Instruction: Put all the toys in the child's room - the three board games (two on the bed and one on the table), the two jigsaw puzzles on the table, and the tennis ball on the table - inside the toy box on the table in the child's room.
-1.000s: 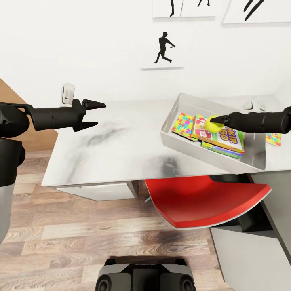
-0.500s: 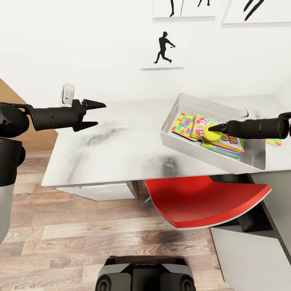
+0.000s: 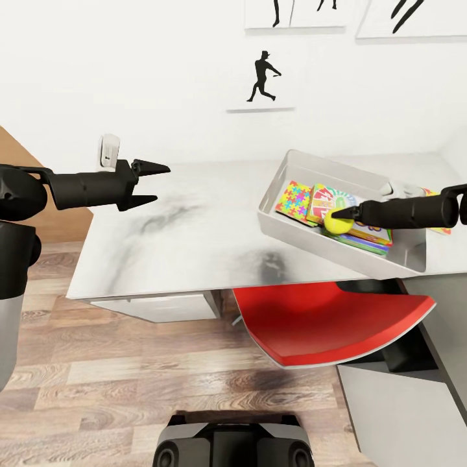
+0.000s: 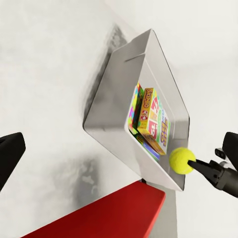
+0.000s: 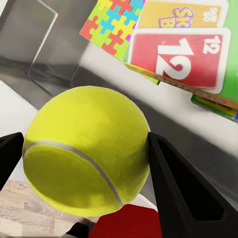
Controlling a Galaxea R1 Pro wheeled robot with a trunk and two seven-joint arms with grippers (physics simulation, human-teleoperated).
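The grey toy box sits on the right of the pale table. Inside lie a jigsaw puzzle and the Skip-Bo board game on top of other flat boxes. My right gripper is shut on the yellow tennis ball, holding it low over the near side of the box. In the right wrist view the ball sits between both fingers, below and to the left of the Skip-Bo box. My left gripper hangs open over the table's left part, holding nothing.
A second puzzle lies on the table past the box's right end, mostly hidden by my right arm. A red chair is tucked under the table. A lower grey desk stands at the right. A small white object stands at the table's back left.
My right gripper has carried the tennis ball downward and toward the near wall of the toy box. The left arm has stayed still.
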